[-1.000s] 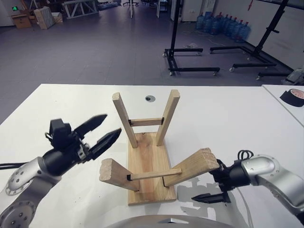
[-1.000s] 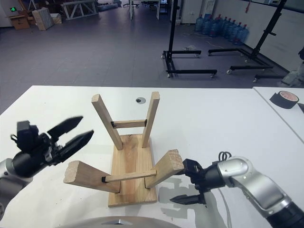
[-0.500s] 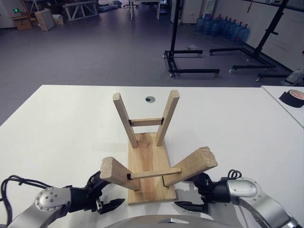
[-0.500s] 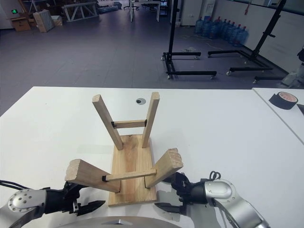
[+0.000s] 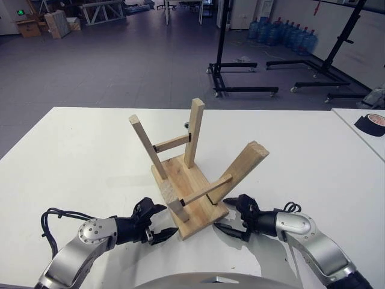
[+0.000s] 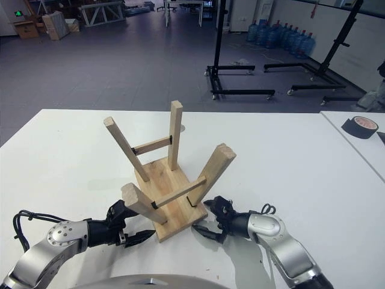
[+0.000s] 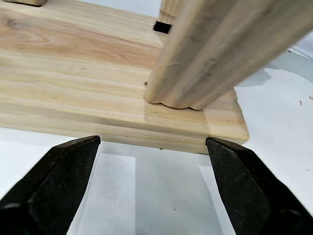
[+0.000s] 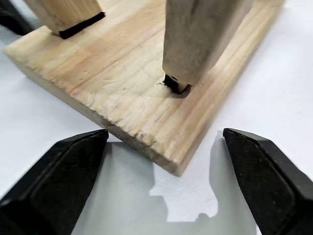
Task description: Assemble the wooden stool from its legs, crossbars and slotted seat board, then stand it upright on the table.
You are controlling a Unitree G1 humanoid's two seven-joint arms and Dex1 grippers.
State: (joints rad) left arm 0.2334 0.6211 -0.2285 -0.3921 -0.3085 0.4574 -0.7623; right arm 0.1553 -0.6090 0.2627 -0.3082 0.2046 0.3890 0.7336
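The wooden stool stands upside down on the white table point(image 5: 78, 150), its slotted seat board point(image 5: 175, 176) flat and turned at a slant. Its legs point(image 5: 193, 133) point up, joined in pairs by crossbars point(image 5: 171, 144). My left gripper point(image 5: 168, 220) is open, low on the table at the board's near left edge; the left wrist view shows that edge point(image 7: 122, 128) and a leg foot between its fingers point(image 7: 63, 166). My right gripper point(image 5: 227, 214) is open at the board's near right corner point(image 8: 161, 147), under the slanting leg point(image 5: 240, 171).
A black tape roll point(image 5: 373, 122) lies on the neighbouring table at the far right. A small round hole point(image 5: 186, 125) in the tabletop sits just behind the stool. Black wheeled racks point(image 5: 240, 72) stand on the floor beyond the table.
The stool has turned on the table, its near end swinging to the right and away from me. Both grippers have moved in to the board's near end, staying open.
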